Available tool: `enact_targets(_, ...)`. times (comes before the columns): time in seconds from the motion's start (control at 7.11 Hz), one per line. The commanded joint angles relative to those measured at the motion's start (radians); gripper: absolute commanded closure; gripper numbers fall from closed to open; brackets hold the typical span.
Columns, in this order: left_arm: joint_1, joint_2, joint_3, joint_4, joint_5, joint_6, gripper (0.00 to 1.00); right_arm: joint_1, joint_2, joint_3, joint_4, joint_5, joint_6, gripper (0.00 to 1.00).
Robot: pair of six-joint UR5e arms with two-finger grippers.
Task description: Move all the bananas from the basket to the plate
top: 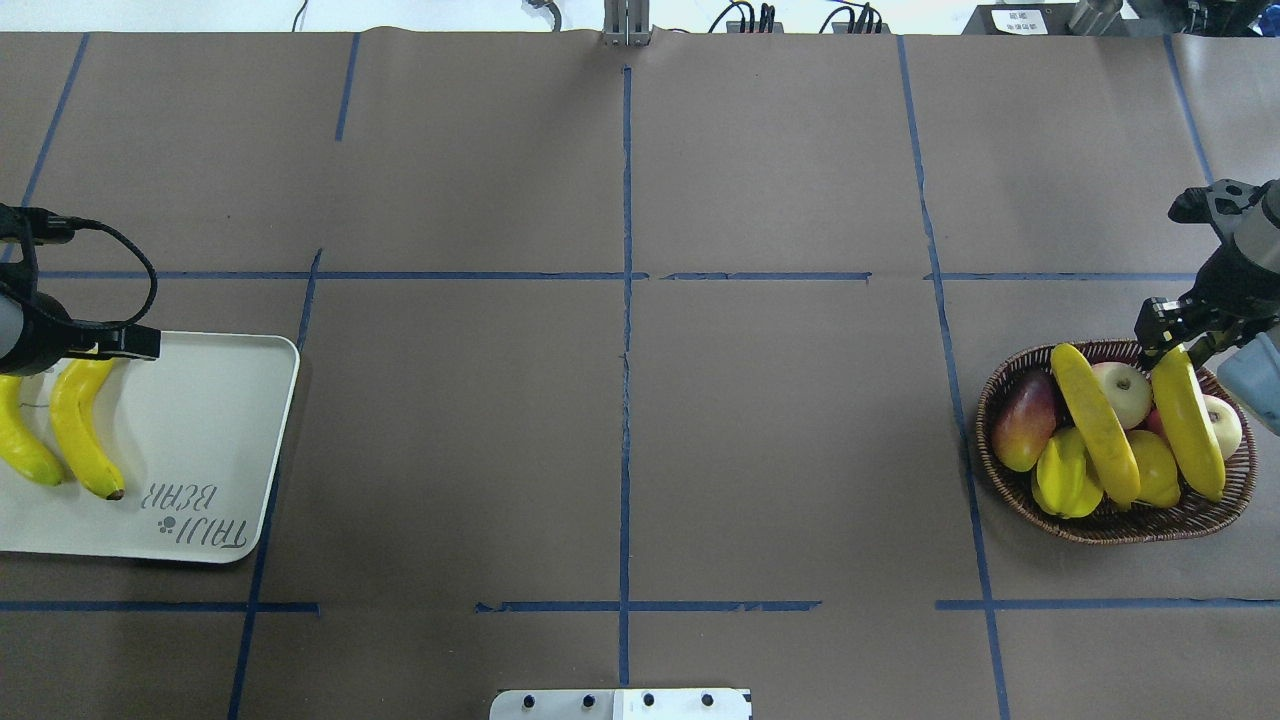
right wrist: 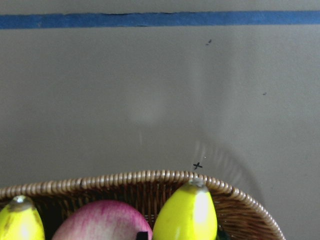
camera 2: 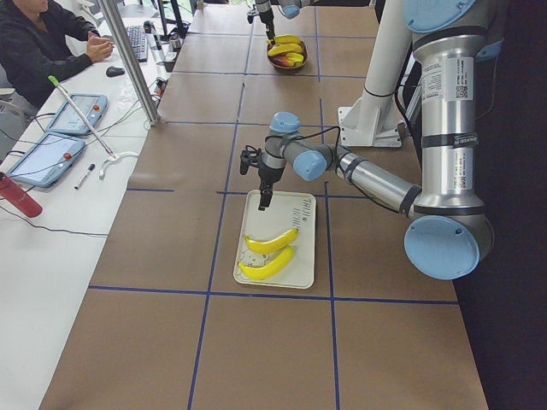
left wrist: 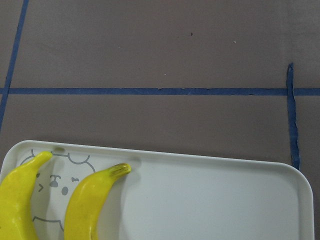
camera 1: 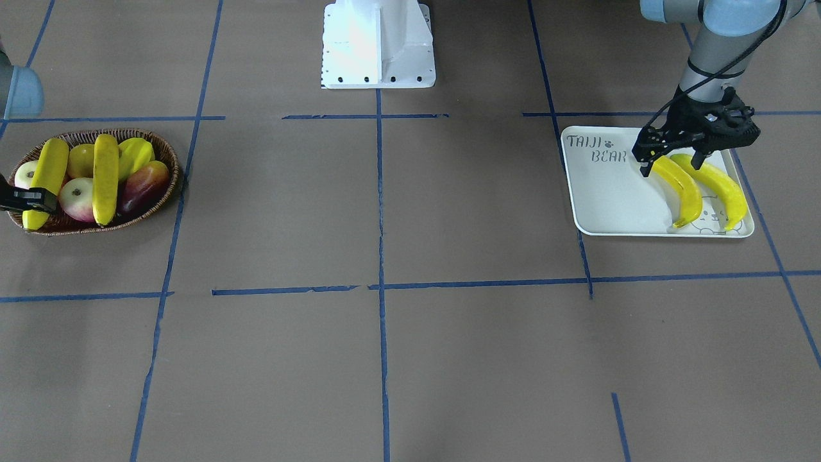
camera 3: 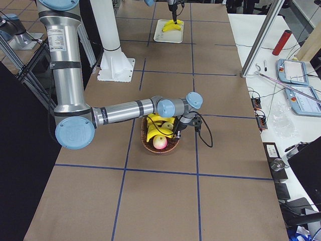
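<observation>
Two bananas [camera 1: 689, 189] are laid on the left plate [camera 1: 609, 199], under the left gripper [camera 1: 673, 165], seemingly parted. Two are seen in the right basket [top: 1110, 527]; the right gripper is partly open; whether it is closing cannot be told.

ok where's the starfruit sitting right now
Overhead view, far right: the starfruit lies inside the basket, against the rim nearest the robot, just below the red-green mango and beside the near end of a banana.

Brown table [top: 780, 450], blue tape grid [top: 625, 400]
</observation>
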Motion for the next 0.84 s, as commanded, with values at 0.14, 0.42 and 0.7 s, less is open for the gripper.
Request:
enact_targets(0.14,0.000,-0.001,0.002,0.002,0.000,-0.001,0.00,0.004,0.018,0.032,0.000,0.038,-0.013,1.00)
enact_targets(0.42,0.000,-0.003,0.003,0.003,-0.001,-0.001,0.00,0.052,0.002,0.097,-0.012,0.102,-0.014,1.00)
enact_targets(0.7,0.002,-0.029,0.002,0.015,-0.007,-0.015,0.00,0.092,-0.034,0.246,-0.014,0.129,0.002,1.00)
